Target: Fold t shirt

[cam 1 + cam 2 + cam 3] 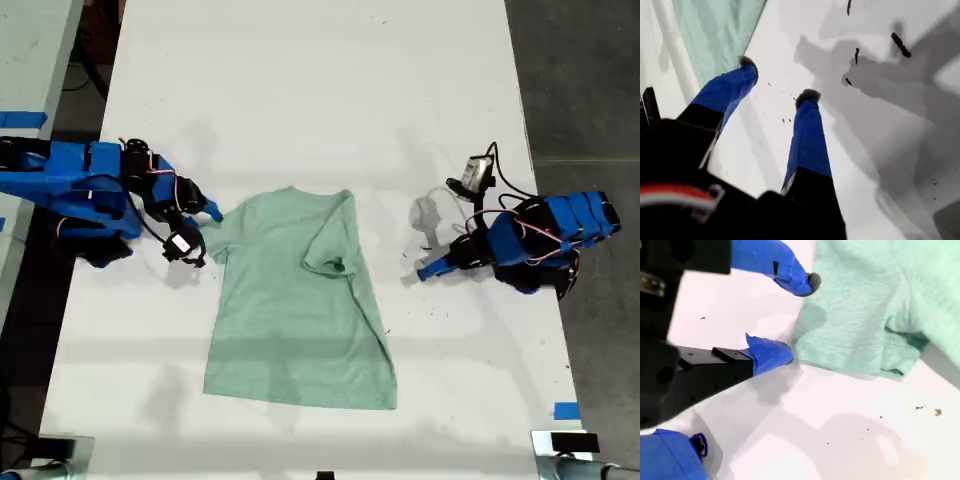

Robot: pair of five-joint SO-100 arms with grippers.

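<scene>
While the t shirt lies spread on the white bench, roughly midway between the two arms, one sleeve is already folded in over the chest on the exterior view's right, leaving a small crumpled flap near the middle of the garment. The other sleeve sticks out flat toward the exterior view's left. The hem lies toward the bottom of that view, mostly smooth with a few soft wrinkles.

My second gripper sits at the exterior view's left, right at the edge of the outstretched sleeve. Its jaws are spread, with one blue tip over the fabric and the other at the sleeve's hemmed edge, touching or nearly touching it; I cannot tell whether any cloth lies between them. The second wrist view shows the sleeve hem and a rumpled fold of fabric just beyond the tips.

My first gripper is at the exterior view's right, resting low over bare bench, apart from the shirt. Its jaws are spread and hold nothing; in the first wrist view both blue fingers point at the white surface, with only a strip of the green fabric showing past them. A few dark specks lie on the bench near this gripper.

A piece of blue tape is stuck near the bench's edge at the exterior view's lower right.
</scene>
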